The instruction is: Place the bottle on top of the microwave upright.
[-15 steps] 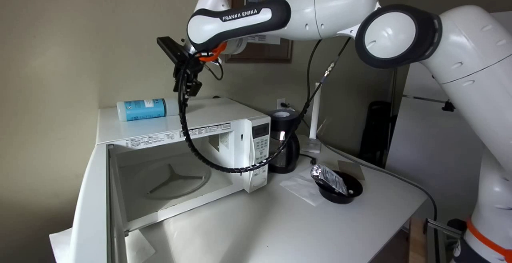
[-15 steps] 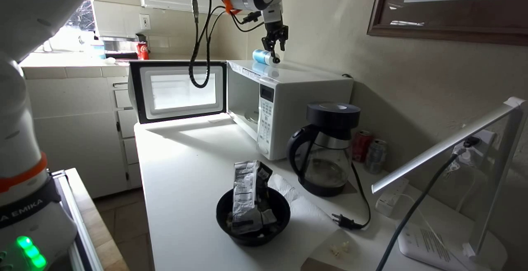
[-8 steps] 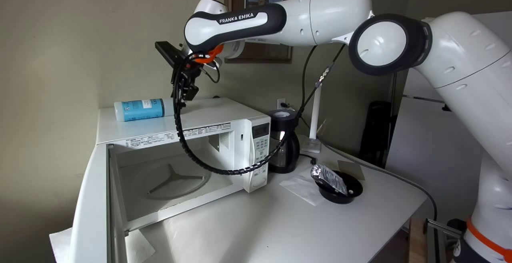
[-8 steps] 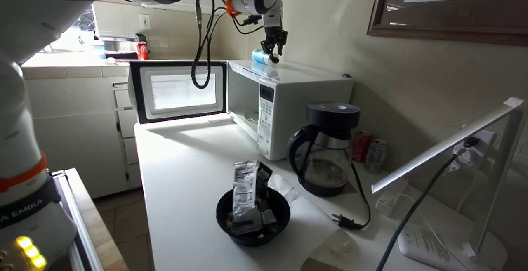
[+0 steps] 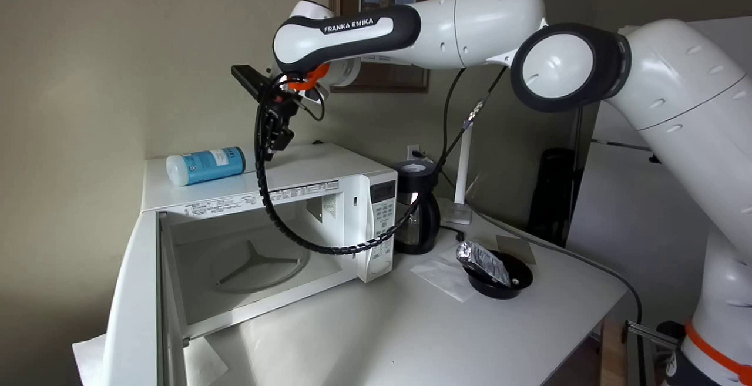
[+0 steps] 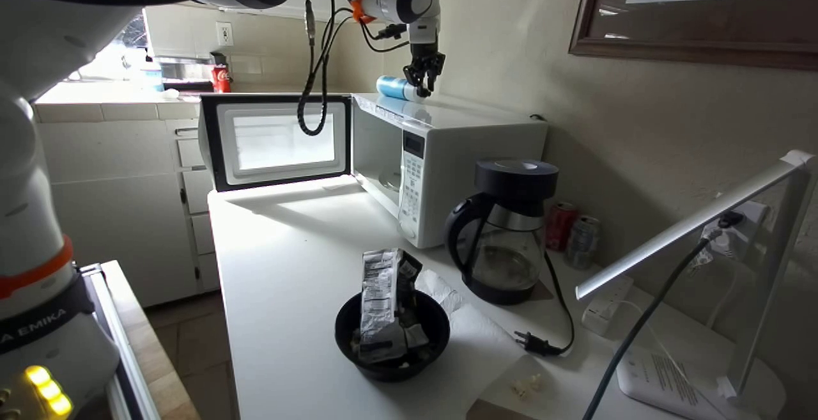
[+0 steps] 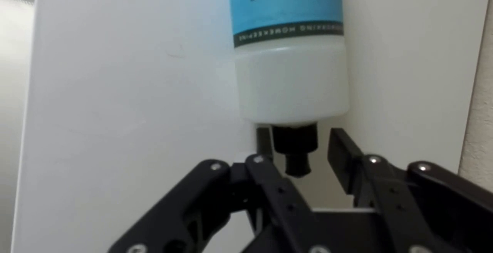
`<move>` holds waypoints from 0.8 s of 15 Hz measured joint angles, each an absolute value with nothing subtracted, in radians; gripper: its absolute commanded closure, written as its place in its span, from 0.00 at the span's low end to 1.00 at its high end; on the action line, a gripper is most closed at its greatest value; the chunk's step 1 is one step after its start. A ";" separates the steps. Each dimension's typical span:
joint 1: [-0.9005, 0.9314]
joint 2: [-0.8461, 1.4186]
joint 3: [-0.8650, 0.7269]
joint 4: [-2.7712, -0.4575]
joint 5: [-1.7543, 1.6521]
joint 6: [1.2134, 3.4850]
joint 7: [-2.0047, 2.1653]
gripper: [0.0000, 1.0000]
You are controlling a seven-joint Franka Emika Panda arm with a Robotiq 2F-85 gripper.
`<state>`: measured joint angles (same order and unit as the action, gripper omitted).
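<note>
The light-blue bottle lies on its side on top of the white microwave, its base toward the door side. It also shows in an exterior view. In the wrist view the bottle's white shoulder and dark cap point at my gripper. The gripper is open, with one finger on each side of the cap. A gap shows between the cap and the right pad; the left pad is close to the cap, contact unclear. The gripper is low over the microwave top in both exterior views.
The microwave door stands open. A coffee maker stands beside the microwave. A black bowl with a foil packet and a desk lamp are on the table. A wall rises behind the microwave. The arm's cable hangs in a loop before it.
My gripper has come down toward the microwave top. The bottle has swivelled on its side, its base now nearer the microwave's front edge.
</note>
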<state>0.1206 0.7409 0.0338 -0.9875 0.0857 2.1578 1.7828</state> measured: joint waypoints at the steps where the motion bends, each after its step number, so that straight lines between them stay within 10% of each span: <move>1: 0.119 0.746 0.034 -0.983 0.088 2.148 1.784 0.52; 3: 0.116 0.760 0.034 -0.969 0.093 2.126 1.784 0.53; 4: 0.115 0.767 0.035 -0.963 0.094 2.116 1.784 0.79; 7: 0.114 0.783 0.036 -0.941 0.094 2.096 1.783 0.93; 12: 0.117 0.784 0.032 -0.911 0.074 2.094 1.766 0.93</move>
